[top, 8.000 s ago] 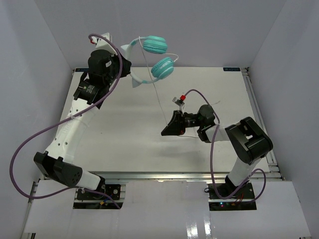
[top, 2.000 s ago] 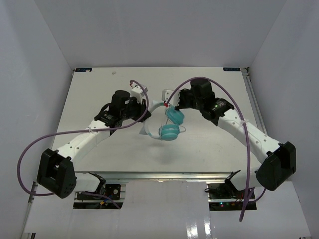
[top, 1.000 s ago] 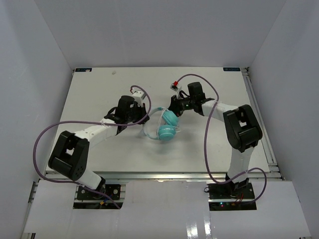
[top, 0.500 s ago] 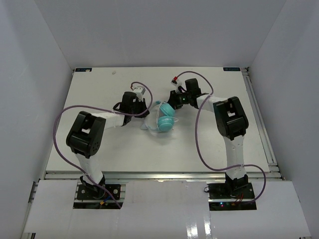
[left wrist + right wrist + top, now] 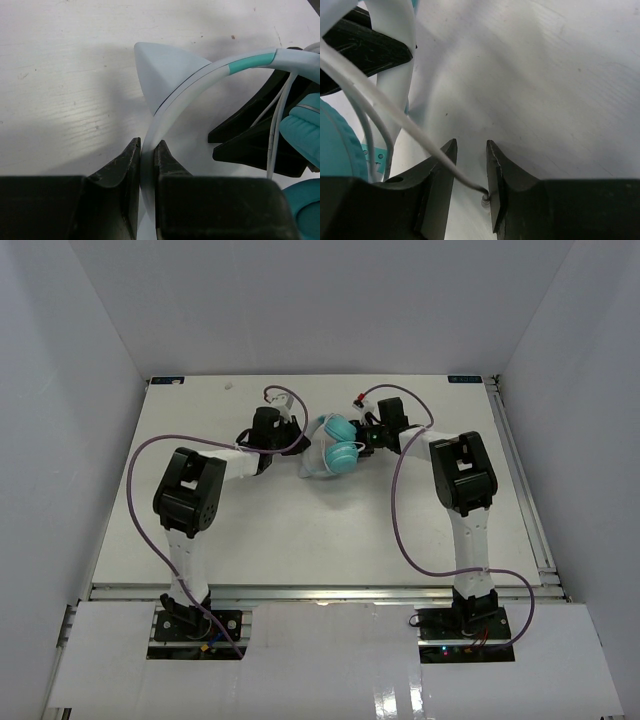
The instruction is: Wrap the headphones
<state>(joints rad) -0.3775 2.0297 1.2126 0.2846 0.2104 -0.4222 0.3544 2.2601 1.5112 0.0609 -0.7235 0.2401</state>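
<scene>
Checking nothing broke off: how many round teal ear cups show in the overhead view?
2. One round teal ear cup lies farther back, the other just in front of it. None seems hidden.

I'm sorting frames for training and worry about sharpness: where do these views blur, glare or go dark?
Top external: evenly lit, sharp, pale glare on the glossy near strip. Left wrist: the left claw is nearly black, the headphones sharp at the headband, soft shadow beside it. Right wrist: the cord is blurred close to the lens.
</scene>
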